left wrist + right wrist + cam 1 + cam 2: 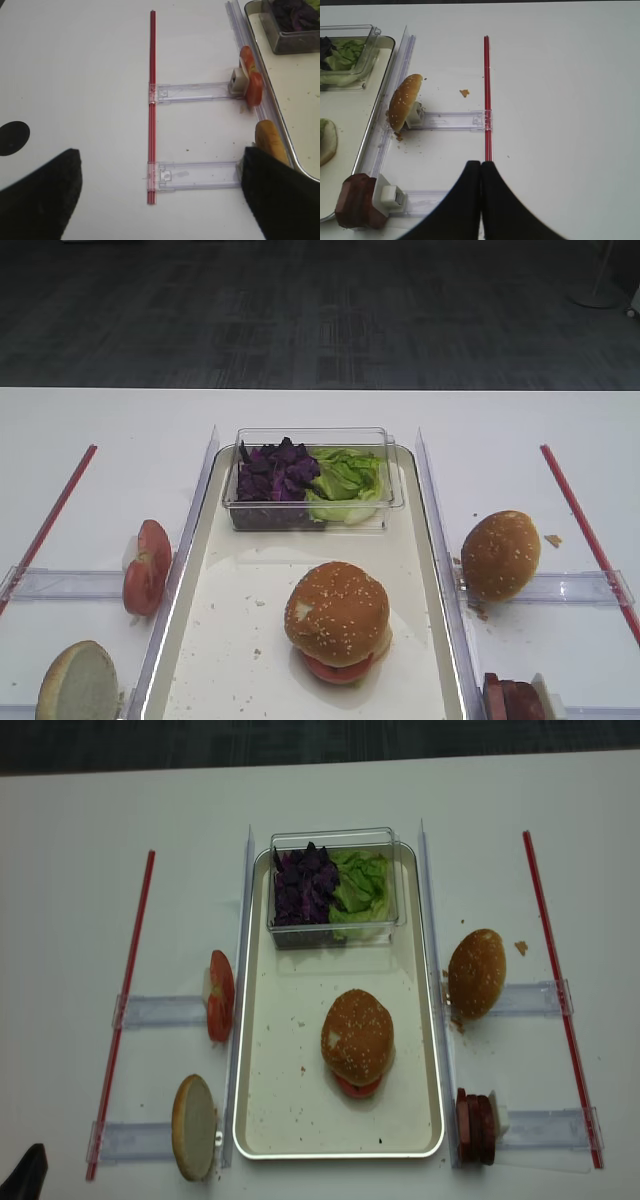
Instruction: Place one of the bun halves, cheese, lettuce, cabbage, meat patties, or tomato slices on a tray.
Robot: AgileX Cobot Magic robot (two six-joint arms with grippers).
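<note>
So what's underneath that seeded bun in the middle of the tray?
Under the bun top on the tray, a red tomato slice peeks out at the front edge. Anything else stacked beneath is hidden by the bun.

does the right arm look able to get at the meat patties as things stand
Probably yes. The meat patties stand on edge in their holder beside the tray, just left of the shut right gripper, with only bare table between; the jaws would have to open first.

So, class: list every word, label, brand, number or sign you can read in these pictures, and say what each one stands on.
None: no readable text in any view.
The tray, the clear box, the bun top, the holders and the red strips all carry no print.
</note>
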